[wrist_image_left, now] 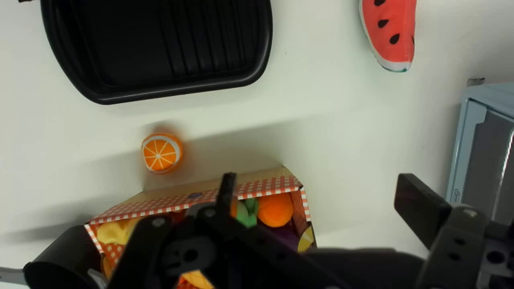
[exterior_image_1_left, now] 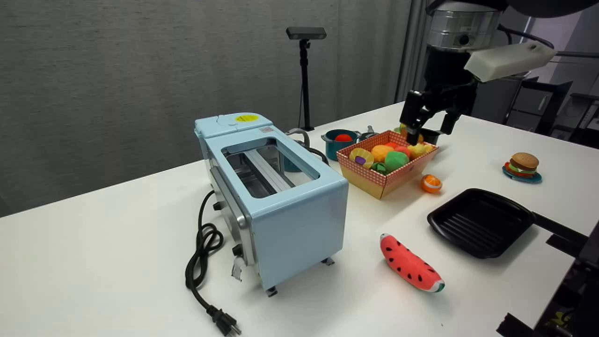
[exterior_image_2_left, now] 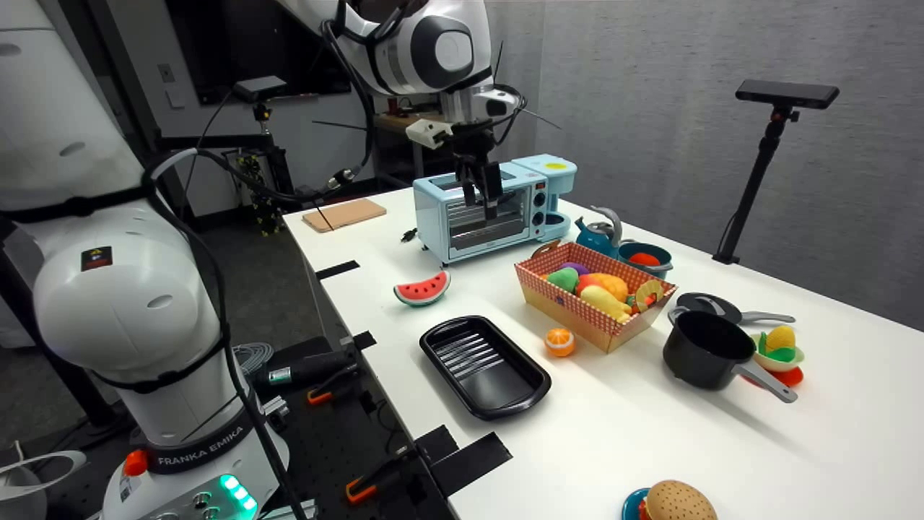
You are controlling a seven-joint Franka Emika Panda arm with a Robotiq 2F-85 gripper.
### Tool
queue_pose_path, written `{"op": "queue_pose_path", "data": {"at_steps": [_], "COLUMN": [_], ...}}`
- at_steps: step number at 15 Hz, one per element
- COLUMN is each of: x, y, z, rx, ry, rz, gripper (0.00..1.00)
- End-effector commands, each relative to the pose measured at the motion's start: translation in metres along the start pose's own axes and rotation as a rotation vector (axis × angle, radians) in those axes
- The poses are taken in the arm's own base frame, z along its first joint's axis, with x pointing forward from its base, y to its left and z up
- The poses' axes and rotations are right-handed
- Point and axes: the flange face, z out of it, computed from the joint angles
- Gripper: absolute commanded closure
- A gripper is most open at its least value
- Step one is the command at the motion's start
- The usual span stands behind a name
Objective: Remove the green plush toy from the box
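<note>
The green plush toy shows in both exterior views, lying among other toys in the box. The box has tan lower walls and a red checked rim; it also shows in the other exterior frame and in the wrist view. In the wrist view a green toy part shows beside my left-hand finger, partly hidden by it. My gripper is open with nothing between its fingers. It hangs above the table, higher than the box, and shows in both exterior views.
A light blue toaster oven stands beside the box. An orange toy, a black grill pan and a watermelon slice lie on the table. A black pot, a teal pot and a toy burger stand around.
</note>
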Motion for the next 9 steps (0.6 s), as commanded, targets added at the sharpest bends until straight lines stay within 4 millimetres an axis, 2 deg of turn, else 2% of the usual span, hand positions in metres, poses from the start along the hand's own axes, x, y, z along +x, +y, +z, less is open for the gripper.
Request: {"op": "queue_pose_path", "data": {"at_steps": [1, 9], "x": [0.027, 0.069], "y": [0.009, 0.026], "z": [0.003, 0.015], "rx": [0.015, 0.023], "ry": [0.021, 0.02], "rz": [0.073, 0.164], "gripper": [0.0, 0.0]}}
